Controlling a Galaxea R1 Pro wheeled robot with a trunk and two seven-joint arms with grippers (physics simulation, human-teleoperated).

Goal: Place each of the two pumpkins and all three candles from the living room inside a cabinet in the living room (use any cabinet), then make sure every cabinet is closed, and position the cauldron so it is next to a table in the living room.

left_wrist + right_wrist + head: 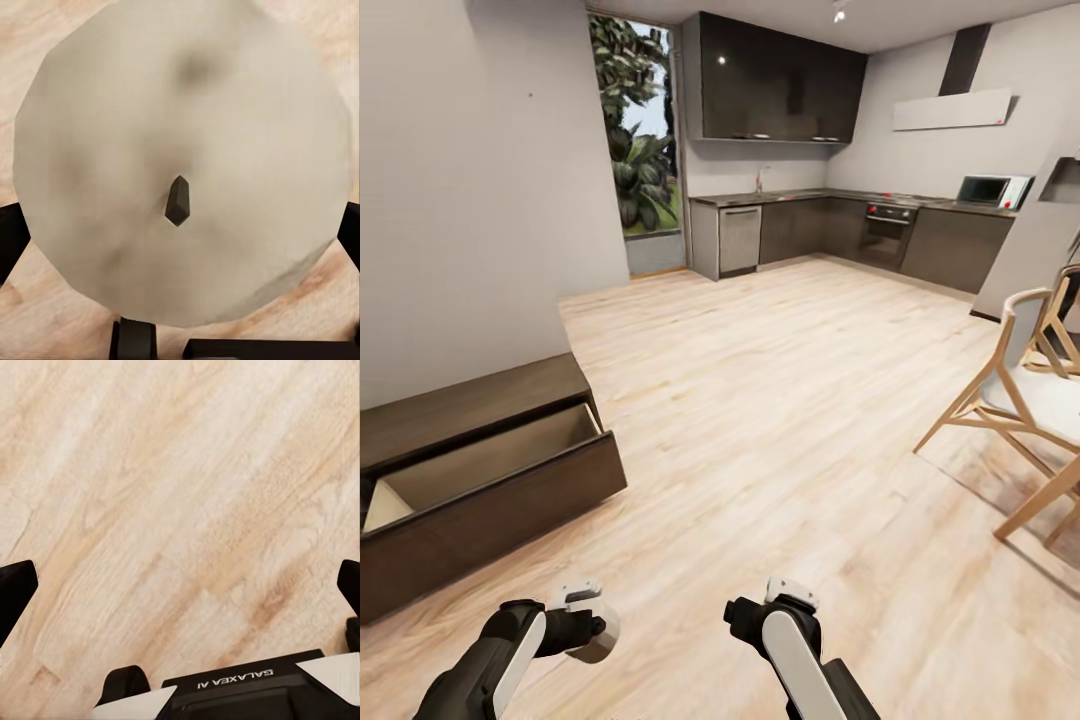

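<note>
- The left gripper (pixel 180 225) has its jaws closed on a pale candle (pixel 184 161), one dark fingertip touching each side; the wick faces the wrist camera, above the wooden floor (pixel 45 315).
- The right gripper (pixel 180 585) holds nothing, jaws spread wide over bare floor planks.
- The dark cabinet (pixel 470 400) stands along the left wall, its drawer (pixel 490 480) pulled out, showing a beige interior.
- Wooden chairs (pixel 1020 400) stand at the right; kitchen cupboards (pixel 840 225) line the far wall.

Home; open kitchen (pixel 840 225), wooden chairs (pixel 1015 400)
</note>
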